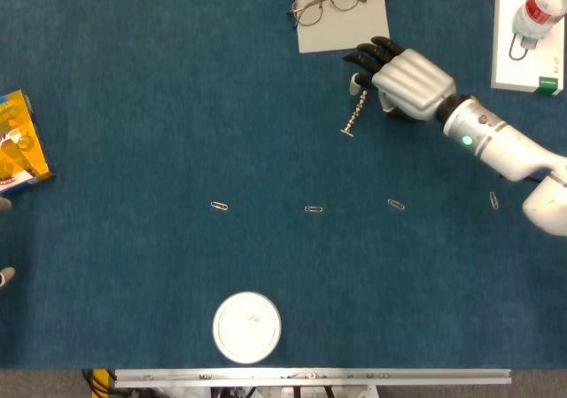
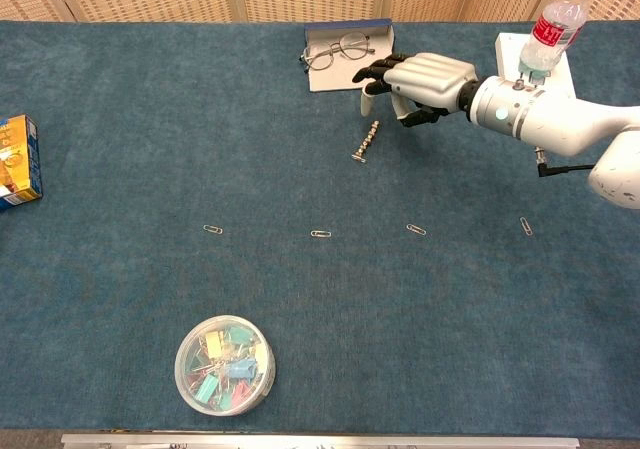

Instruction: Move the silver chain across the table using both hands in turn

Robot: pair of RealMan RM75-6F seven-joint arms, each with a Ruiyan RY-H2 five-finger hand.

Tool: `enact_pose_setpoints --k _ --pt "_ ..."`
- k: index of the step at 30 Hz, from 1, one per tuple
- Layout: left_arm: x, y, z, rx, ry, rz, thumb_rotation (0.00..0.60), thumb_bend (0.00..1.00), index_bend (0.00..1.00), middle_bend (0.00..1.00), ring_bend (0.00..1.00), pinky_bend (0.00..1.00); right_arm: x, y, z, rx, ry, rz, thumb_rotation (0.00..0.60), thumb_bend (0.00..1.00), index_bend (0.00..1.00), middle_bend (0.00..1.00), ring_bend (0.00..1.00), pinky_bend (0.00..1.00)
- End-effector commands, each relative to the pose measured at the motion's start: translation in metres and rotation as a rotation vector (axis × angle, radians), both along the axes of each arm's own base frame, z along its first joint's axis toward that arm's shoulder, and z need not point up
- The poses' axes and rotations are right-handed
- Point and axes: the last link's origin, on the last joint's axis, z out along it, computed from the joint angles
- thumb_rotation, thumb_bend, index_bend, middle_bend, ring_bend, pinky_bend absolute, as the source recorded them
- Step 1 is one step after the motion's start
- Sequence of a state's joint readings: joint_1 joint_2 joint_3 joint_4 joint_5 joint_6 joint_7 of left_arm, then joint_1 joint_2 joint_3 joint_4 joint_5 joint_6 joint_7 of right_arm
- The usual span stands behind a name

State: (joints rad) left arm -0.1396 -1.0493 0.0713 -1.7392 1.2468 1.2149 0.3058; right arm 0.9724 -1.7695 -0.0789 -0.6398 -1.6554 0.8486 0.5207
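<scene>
Head view: blue cloth table (image 1: 159,105); the chain (image 1: 356,116) lies slanted below the glasses (image 1: 326,3), its upper end just beside the right hand (image 1: 406,81), whose fingers are spread and hold nothing.

Chest view: the same right hand (image 2: 425,77) hovers beside the chain (image 2: 366,141); paper clips (image 2: 320,234) lie nearer.

Blue cloth table (image 2: 120,99). Far edge centre: glasses (image 2: 335,49) on a grey card (image 2: 350,67). Far right: plastic bottle, red cap (image 2: 553,24), on a white box (image 1: 523,48). Left edge: orange-yellow box (image 2: 14,159). Four paper clips in a row mid-table (image 2: 320,234). Near edge: round clear tub of binder clips (image 2: 225,364), clear lid on.
</scene>
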Motion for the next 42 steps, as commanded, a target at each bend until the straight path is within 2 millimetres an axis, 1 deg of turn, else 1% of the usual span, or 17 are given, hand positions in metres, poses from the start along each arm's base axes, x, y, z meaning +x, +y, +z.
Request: enact_pose_setpoints --k 1,9,21,28,34,40,42 --pt "-0.002 -0.001 0.001 0.003 -0.001 0.007 0.600 0.10 0.25 0.00 0.00 0.00 0.004 -0.001 -0.005 0.006 0.003 0.001 0.600 1.00 0.36 0.10 0.00 0.04" --pt "-0.005 -0.003 0.002 0.007 -0.006 0.018 0.600 0.10 0.25 0.00 0.00 0.00 0.003 -0.004 -0.013 0.014 0.019 -0.012 0.600 1.00 0.36 0.10 0.00 0.04" --pt "-0.006 -0.004 0.000 0.005 -0.010 0.022 0.600 0.10 0.25 0.00 0.00 0.00 -0.011 -0.002 -0.015 0.020 0.048 -0.039 0.600 1.00 0.36 0.10 0.00 0.04" --pt "-0.005 -0.003 -0.001 0.003 -0.009 0.017 0.600 0.10 0.25 0.00 0.00 0.00 -0.023 0.001 -0.006 0.014 0.045 -0.052 0.600 1.00 0.36 0.10 0.00 0.04" --pt "-0.004 -0.002 -0.002 -0.001 -0.009 0.012 0.600 0.10 0.25 0.00 0.00 0.00 -0.034 0.008 0.012 0.007 0.029 -0.047 0.600 1.00 0.38 0.10 0.00 0.04" --pt "-0.002 -0.002 -0.004 -0.001 -0.014 0.003 0.600 0.10 0.25 0.00 0.00 0.00 -0.033 0.013 0.023 -0.003 -0.007 -0.057 0.600 1.00 0.39 0.10 0.00 0.04" --pt "-0.002 -0.002 -0.004 -0.001 -0.015 0.004 0.600 0.10 0.25 0.00 0.00 0.00 -0.030 0.012 0.023 -0.008 -0.010 -0.060 0.600 0.94 0.39 0.10 0.00 0.04"
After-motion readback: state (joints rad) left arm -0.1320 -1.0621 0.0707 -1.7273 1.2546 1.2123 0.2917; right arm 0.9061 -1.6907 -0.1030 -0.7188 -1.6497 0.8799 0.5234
